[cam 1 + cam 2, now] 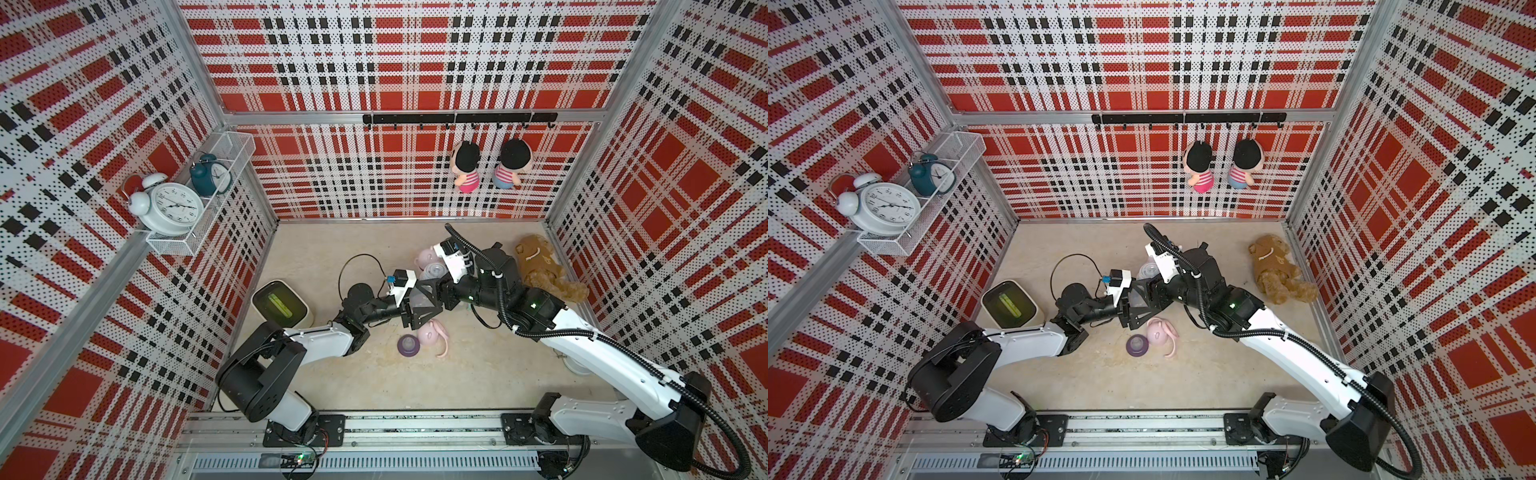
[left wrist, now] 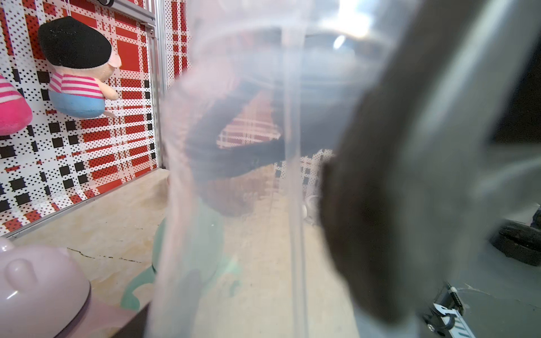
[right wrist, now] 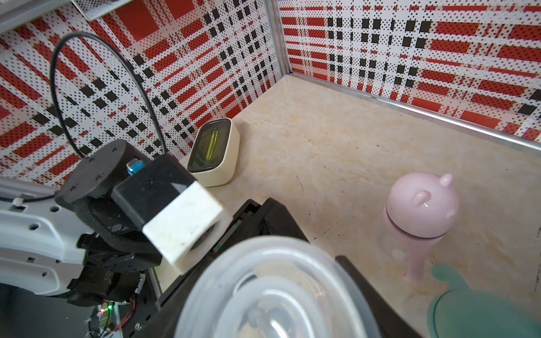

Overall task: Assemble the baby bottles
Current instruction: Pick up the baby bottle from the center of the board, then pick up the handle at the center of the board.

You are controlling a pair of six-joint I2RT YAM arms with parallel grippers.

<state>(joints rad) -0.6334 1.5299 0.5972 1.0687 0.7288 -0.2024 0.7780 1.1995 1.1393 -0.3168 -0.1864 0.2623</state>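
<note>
Left wrist view: a clear bottle body [image 2: 248,175] fills the frame, pinched by the left gripper [image 1: 417,301] at mid-table — probably steadied so a collar can go on. The right gripper [image 1: 442,293] meets it from the right; whether its jaws grip cannot be told. A purple nipple collar [image 1: 408,345] lies nearer, beside a pink cap [image 1: 428,332].

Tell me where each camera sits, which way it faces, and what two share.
Top views: overhead, looking down on the beige marbled tabletop; both white arms, left and right, show.
Left wrist: on the left arm, facing the back wall's striped plush doll past a clear plastic bottle; its dark jaw pad shows.
Right wrist: on the right arm, facing the cream box with a dark window; the left arm's wrist shows.
Shared: top and right wrist views show that box.
</note>
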